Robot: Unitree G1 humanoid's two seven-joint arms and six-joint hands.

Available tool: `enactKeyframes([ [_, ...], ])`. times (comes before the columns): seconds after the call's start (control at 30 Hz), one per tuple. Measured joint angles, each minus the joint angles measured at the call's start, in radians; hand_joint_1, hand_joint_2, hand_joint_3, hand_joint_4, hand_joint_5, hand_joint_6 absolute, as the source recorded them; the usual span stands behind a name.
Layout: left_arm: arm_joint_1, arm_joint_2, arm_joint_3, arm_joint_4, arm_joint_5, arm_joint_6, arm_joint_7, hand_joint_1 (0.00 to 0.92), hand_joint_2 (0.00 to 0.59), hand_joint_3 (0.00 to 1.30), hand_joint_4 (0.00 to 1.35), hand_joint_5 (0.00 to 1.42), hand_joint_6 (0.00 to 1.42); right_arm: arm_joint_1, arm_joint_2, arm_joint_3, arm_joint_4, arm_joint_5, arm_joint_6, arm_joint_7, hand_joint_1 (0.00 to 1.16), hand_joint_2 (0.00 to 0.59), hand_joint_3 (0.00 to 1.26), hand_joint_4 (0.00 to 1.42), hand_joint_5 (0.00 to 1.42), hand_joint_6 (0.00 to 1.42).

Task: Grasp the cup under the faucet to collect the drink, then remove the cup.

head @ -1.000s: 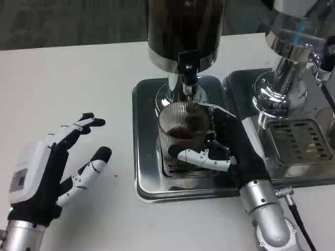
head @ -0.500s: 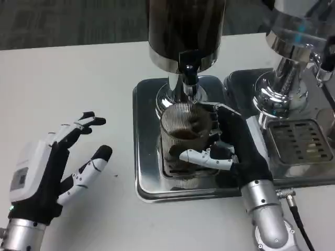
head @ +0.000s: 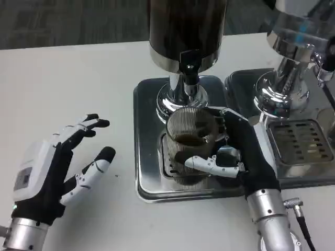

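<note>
Fingers (head: 209,163) of the right hand (head: 238,154) wrap around the ribbed cup (head: 189,146), gripping it from its right side, the silver forearm running down to the tabletop's near edge. The cup holds dark liquid and stands upright on the steel drip tray (head: 149,130), just in front of the faucet (head: 189,73) of the dark dispenser (head: 186,31) near the tabletop's far edge. A second chrome machine (head: 293,68) with its own grated tray (head: 301,141) sits just beside it toward the right edge. The left hand (head: 55,170) hovers near the tabletop's (head: 68,83) near left corner, fingers spread wide and holding nothing
</note>
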Motion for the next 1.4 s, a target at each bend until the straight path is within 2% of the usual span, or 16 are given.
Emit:
enactKeyframes([
  [0.17, -0.006, 0.000, -0.002, 0.000, 0.008, -0.002, 0.001, 0.000, 0.230, 0.36, 0.19, 0.34, 0.19, 0.030, -0.003, -0.003, -0.050, -0.015, 0.014, -0.018, 1.06, 0.175, 0.53, 0.56, 0.63, 0.87],
  [0.27, -0.006, 0.000, -0.002, -0.003, 0.026, 0.000, 0.020, 0.000, 0.228, 0.36, 0.18, 0.34, 0.19, 0.051, -0.017, 0.000, -0.103, -0.046, 0.017, -0.028, 1.08, 0.165, 0.55, 0.58, 0.64, 0.89],
  [0.4, -0.006, 0.000, -0.003, -0.004, 0.040, 0.001, 0.023, 0.000, 0.223, 0.35, 0.17, 0.33, 0.19, 0.074, -0.026, 0.000, -0.133, -0.050, 0.019, -0.028, 1.08, 0.164, 0.55, 0.59, 0.66, 0.90],
  [0.6, -0.006, 0.006, -0.018, -0.025, 0.088, 0.033, 0.030, 0.000, 0.216, 0.28, 0.09, 0.25, 0.14, 0.103, -0.028, 0.001, -0.163, -0.057, 0.036, -0.027, 1.08, 0.164, 0.56, 0.60, 0.67, 0.92],
  [1.03, -0.001, 0.034, -0.036, -0.050, 0.082, 0.048, 0.018, 0.000, 0.204, 0.25, 0.05, 0.22, 0.12, 0.175, -0.034, 0.004, -0.314, -0.055, 0.057, 0.017, 1.09, 0.154, 0.57, 0.64, 0.71, 1.00],
  [1.23, 0.015, 0.044, -0.042, -0.064, 0.083, 0.049, 0.004, 0.000, 0.200, 0.17, 0.00, 0.14, 0.06, 0.222, -0.036, 0.004, -0.376, -0.036, 0.071, 0.050, 1.08, 0.153, 0.57, 0.64, 0.72, 1.00],
  [1.4, 0.045, 0.084, -0.042, -0.126, 0.086, 0.070, -0.053, 0.000, 0.188, 0.01, 0.00, 0.03, 0.00, 0.279, -0.037, 0.008, -0.459, -0.017, 0.095, 0.095, 1.08, 0.162, 0.57, 0.64, 0.73, 1.02],
])
